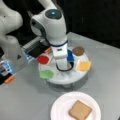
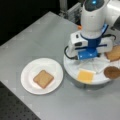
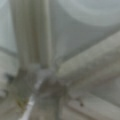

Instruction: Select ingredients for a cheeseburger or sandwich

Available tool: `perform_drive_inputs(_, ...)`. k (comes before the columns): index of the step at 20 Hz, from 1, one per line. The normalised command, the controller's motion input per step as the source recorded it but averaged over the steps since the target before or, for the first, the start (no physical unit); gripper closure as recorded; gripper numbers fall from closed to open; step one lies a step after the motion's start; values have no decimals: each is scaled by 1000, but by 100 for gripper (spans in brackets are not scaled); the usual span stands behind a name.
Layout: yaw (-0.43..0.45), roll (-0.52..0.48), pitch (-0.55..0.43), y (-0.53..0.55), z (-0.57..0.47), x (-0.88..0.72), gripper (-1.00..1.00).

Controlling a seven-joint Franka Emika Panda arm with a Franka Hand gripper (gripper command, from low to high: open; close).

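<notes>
One tan-brown toast square [image 1: 80,110] [image 2: 43,78] lies flat on the white paper plate [image 1: 60,105] [image 2: 28,75] in both front views, with nothing on top of it. On the round white tray [image 1: 62,80] [image 2: 71,70] sit a red disc [image 1: 43,59], a green disc [image 1: 46,74] and another toast square [image 2: 113,53]. My gripper [image 1: 63,65] points straight down at the tray's centre, between the ingredients and touching none that I can see. The wrist view shows only the tray's white ribs [image 3: 87,65] from very close.
A yellow-orange cheese square [image 1: 84,65] [image 2: 85,75] and a dark brown disc [image 1: 78,51] [image 2: 111,72] also lie on the tray. A grey device with an orange part [image 1: 10,79] stands at a front view's left. The grey table [image 2: 37,35] ends at dark edges.
</notes>
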Motion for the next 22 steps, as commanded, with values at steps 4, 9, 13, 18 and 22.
perform_drive_inputs(4, 271, 7, -56, -76, -45, -45, -100)
perform_drive_inputs(9, 258, 35, -31, -75, -35, -21, -100)
perform_drive_inputs(13, 254, 67, -13, -55, -21, 6, -100)
perform_drive_inputs(18, 167, 88, 8, -36, -17, -7, -100)
perform_drive_inputs(22, 65, 74, 37, -15, 22, -43, -100)
